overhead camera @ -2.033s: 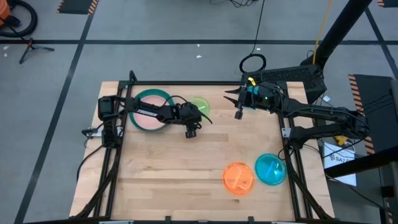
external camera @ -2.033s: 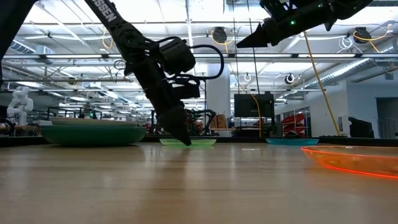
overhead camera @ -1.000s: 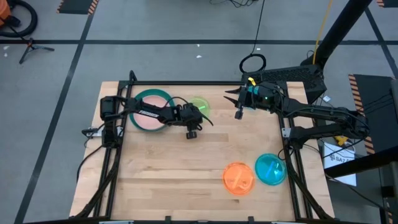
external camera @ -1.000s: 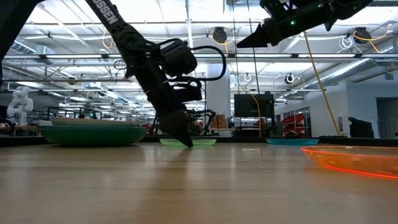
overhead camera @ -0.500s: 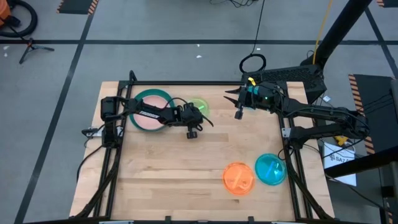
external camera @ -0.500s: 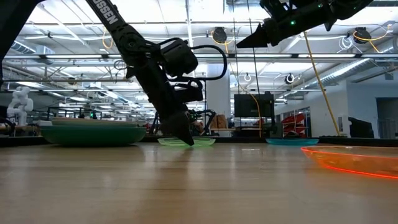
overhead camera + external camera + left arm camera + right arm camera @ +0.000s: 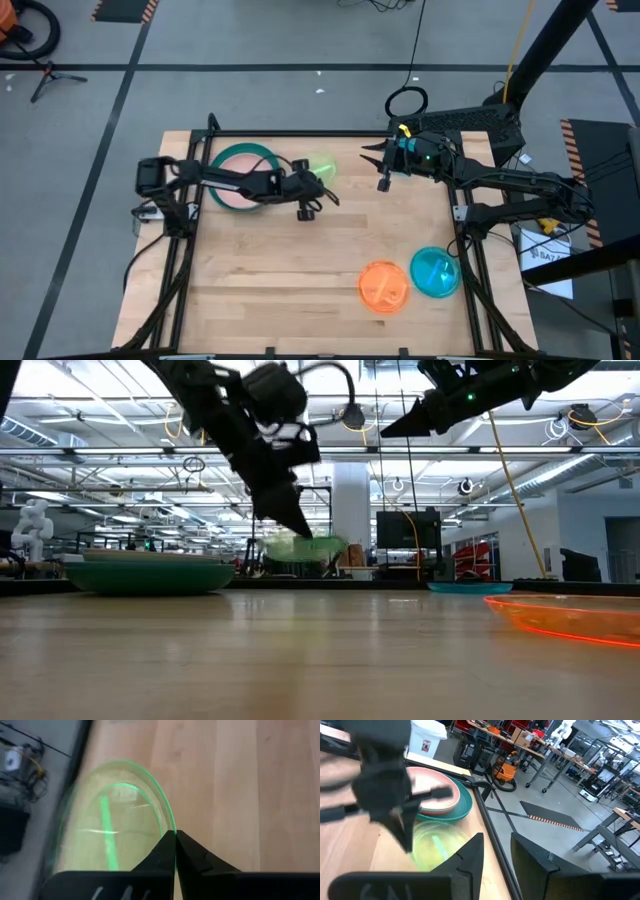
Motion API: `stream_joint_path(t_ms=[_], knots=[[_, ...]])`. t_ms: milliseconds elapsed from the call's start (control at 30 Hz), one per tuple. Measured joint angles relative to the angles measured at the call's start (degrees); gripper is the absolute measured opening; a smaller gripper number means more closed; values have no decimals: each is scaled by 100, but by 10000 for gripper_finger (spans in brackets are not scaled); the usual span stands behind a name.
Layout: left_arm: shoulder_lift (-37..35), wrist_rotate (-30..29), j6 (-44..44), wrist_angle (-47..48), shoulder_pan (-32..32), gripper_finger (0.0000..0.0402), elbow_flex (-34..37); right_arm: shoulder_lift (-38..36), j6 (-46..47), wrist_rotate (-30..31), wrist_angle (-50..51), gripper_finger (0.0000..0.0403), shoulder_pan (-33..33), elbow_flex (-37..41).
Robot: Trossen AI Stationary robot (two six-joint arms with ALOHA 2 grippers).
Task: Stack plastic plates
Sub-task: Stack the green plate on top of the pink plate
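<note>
The lime plate (image 7: 305, 548) hangs clear above the table (image 7: 300, 280), pinched at its rim by the left claw (image 7: 318, 186). The thin-edge grip may slip near the stack (image 7: 240, 178). The right claw (image 7: 372, 160) waits open.

I see two dark, near-black arms built of slim jointed links; the left arm (image 7: 228, 180) carries white lettering along one link, too small for me to read; a black cable loops up over its wrist (image 7: 330, 390); the right arm (image 7: 500, 185) shows small green and blue lights and a yellow tag; fingers (image 7: 192, 857) — black, wedge-shaped, tapering.
</note>
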State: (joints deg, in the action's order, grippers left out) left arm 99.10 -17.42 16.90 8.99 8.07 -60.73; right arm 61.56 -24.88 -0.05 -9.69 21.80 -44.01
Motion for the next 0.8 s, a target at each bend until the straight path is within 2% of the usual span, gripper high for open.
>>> stream_joint_path(t_ms=[167,433,600,700,800], knots=[[-680,-222,-158,806,-88,5,-3,0,8,7,7,90,0,0],[-1745,-350,-1042,2056,-283,4,-3,0,31,17,15,90,0,0],[-2013,-770,-1674,3312,-358,4,-1,0,34,19,62,90,0,0],[-2017,-1162,-2025,3632,-369,4,-3,0,31,20,74,90,2,0],[-2009,-1284,-2241,3956,-349,4,11,0,26,20,70,90,2,0]])
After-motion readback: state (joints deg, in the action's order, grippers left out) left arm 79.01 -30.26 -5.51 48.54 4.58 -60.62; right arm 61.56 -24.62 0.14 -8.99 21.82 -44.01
